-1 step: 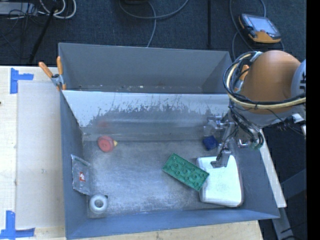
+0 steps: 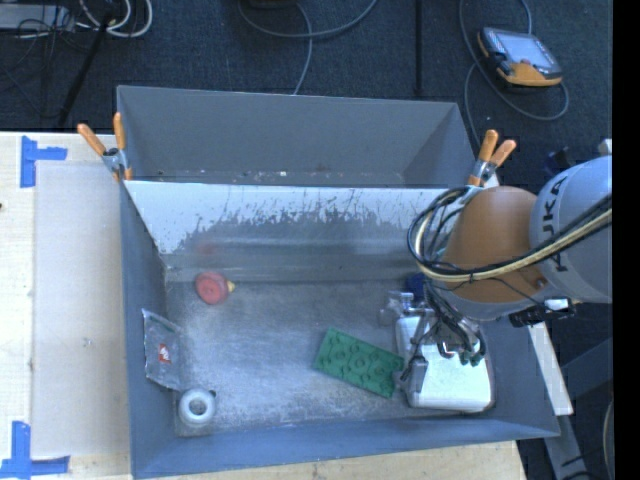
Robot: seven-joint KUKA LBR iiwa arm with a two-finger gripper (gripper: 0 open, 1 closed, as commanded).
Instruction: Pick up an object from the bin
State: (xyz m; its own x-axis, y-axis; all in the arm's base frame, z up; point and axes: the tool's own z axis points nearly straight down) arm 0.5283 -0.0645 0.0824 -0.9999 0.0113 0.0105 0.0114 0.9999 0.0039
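Observation:
My gripper [image 2: 432,340] hangs low in the bin's right front part, under the orange wrist cover. It is over the left edge of a white rectangular block [image 2: 458,388] that lies against the right wall. Just left of it, a flat green studded plate [image 2: 357,361] lies on the floor, and its right end reaches the gripper. From this view I cannot tell whether the gripper touches either of them.
A small red round thing [image 2: 211,288] lies at the left back. At the left front, a clear plastic packet [image 2: 161,348] leans on the left wall and a small roll of clear tape [image 2: 197,406] sits in the corner.

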